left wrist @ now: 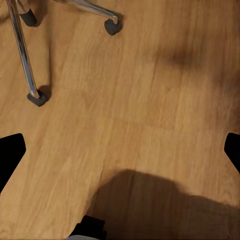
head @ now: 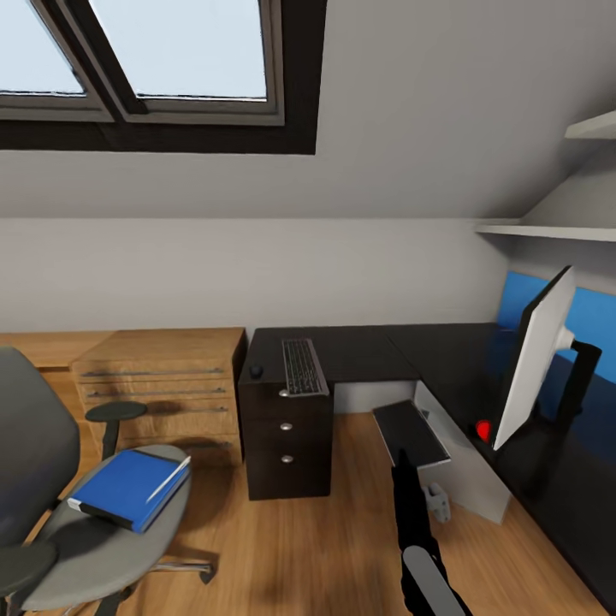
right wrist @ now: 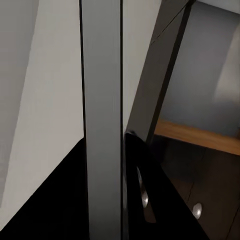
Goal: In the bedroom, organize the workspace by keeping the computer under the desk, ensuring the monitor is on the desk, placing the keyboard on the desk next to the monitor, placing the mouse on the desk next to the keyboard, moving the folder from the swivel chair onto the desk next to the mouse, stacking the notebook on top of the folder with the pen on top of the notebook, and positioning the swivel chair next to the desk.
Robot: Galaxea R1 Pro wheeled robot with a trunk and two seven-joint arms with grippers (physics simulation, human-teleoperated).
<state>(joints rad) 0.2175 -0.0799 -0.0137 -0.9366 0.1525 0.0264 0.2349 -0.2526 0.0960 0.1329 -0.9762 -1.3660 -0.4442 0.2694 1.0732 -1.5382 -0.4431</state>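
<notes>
Head view: dark L-shaped desk (head: 411,346) runs along the back wall and down the right side. Monitor (head: 535,359) stands on its right wing, seen edge-on, on a black stand. Notebook (head: 453,445), with a dark cover, is held up in the right gripper, in front of the desk corner. Swivel chair (head: 60,496) sits at lower left, well apart from the desk, beside a wooden drawer unit (head: 158,381). Blue folder (head: 128,488) lies on the chair seat, a white pen (head: 168,479) along its top. Keyboard (head: 304,366) rests on the desk's left end above the drawers, mouse (head: 256,370) just beside it. Right gripper (head: 402,466) raised with the notebook between its jaws. Left wrist view: fingertips (left wrist: 10,152) at opposite edges, jaws wide apart over wood floor (left wrist: 140,100) and chair casters (left wrist: 37,97).
</notes>
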